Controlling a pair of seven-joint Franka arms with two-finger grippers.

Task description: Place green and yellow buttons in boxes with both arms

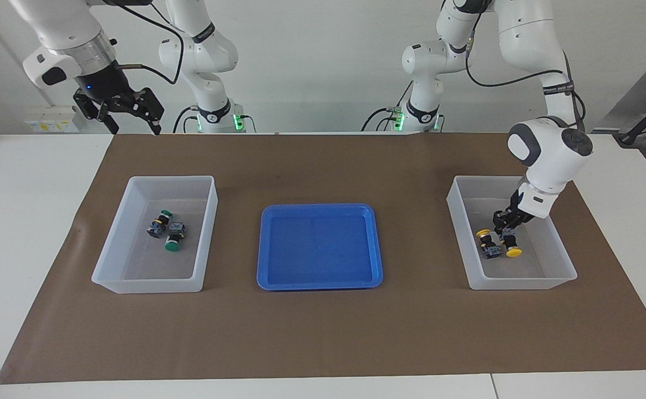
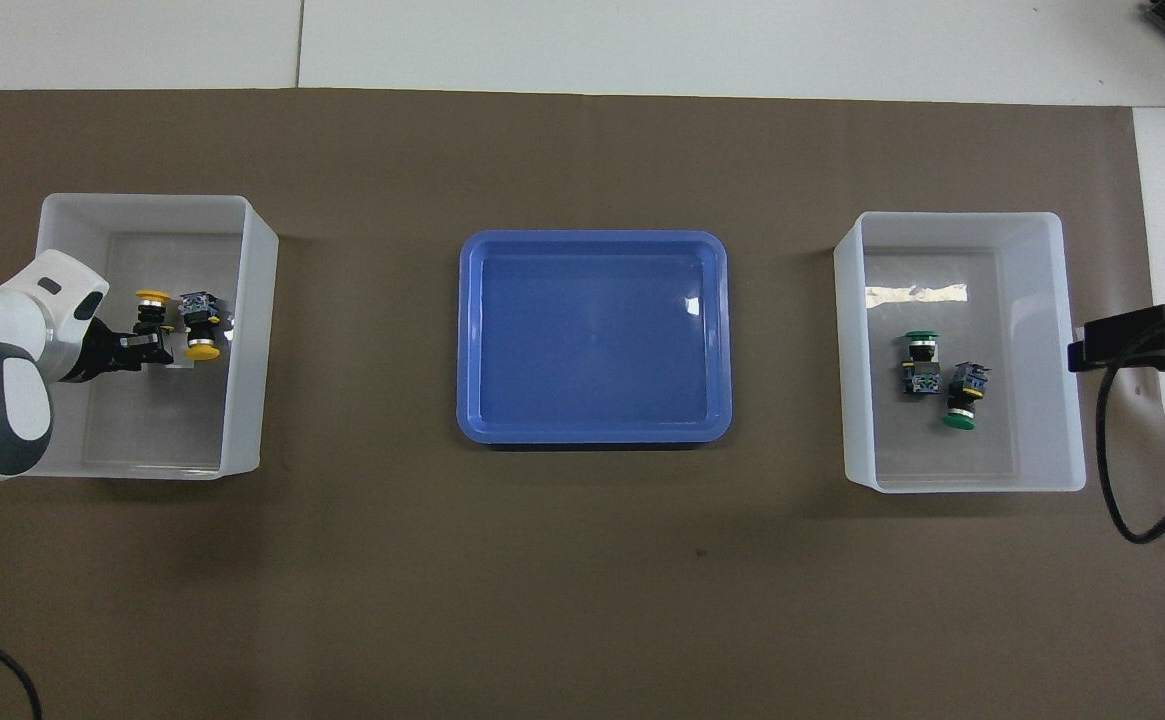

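While my left pincer [image 1: 504, 226] dips into one box [image 1: 459, 208] — I cannot tell its spread — both yellow buttons [image 1: 499, 243] lie just under it; my right pincer [image 1: 128, 113] waits raised, fingers apart, green buttons [image 1: 166, 228] boxed below.

My arms [image 1: 528, 39] are white with dark grey joint caps, black cables [image 1: 151, 33] trailing, black grippers [image 1: 118, 105], green lights [image 1: 238, 119] at my bases.

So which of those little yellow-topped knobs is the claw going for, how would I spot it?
Start at the blue tray mid-table, then go to the whitish box at the left arm's end. Two yellow buttons lie inside, side by side. The left gripper is at the button lying toward the box's outer wall; the other yellow button lies toward the tray.
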